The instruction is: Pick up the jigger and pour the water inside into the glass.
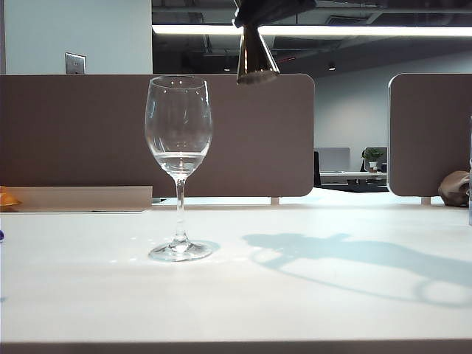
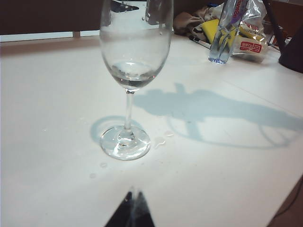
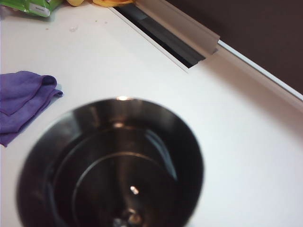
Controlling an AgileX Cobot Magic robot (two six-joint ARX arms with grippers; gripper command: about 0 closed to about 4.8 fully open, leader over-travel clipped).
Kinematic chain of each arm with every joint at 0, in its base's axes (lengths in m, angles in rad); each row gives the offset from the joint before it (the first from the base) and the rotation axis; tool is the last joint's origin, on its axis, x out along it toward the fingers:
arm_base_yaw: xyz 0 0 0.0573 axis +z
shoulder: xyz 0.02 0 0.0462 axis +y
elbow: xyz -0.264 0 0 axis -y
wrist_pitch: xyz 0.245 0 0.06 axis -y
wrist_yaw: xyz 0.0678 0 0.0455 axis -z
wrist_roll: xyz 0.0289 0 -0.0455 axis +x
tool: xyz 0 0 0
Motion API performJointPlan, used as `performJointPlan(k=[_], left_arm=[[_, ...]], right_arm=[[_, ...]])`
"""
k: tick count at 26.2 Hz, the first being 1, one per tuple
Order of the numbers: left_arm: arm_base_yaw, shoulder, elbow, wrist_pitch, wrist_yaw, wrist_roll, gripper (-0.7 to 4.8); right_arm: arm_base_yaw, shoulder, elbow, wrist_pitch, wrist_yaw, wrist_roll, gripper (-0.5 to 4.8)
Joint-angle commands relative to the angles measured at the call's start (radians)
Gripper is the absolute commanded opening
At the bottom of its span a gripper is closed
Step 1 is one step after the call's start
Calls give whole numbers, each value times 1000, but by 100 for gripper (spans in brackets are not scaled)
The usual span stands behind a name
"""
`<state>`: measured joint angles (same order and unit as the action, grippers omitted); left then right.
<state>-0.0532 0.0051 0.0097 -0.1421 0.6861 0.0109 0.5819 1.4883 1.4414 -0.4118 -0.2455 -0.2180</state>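
Right gripper [image 1: 259, 9] at top centre clenched on the jigger [image 1: 257, 55], above and right of the wine glass [image 1: 178, 133] holding water [image 1: 178, 159]; left gripper's jaws unseen; next, probably setting down.

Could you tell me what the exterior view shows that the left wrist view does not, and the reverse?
Only the exterior view shows the jigger, held high in the right claw, above and right of the rim. Only the left wrist view shows the plastic bottle and the droplets by the foot. Both show the glass with water on the table.
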Motion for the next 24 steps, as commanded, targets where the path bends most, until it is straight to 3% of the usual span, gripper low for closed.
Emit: performJointPlan(k=[1, 8, 24], left_arm=[[2, 1, -1, 2, 9, 8, -5], [2, 0, -1, 2, 9, 8, -5], [2, 1, -1, 2, 9, 8, -5]], right_arm=[[2, 14, 57, -17, 1, -19, -1], [2, 45, 169, -92, 16, -59, -1], [2, 55, 184, -148, 77, -188, -1]])
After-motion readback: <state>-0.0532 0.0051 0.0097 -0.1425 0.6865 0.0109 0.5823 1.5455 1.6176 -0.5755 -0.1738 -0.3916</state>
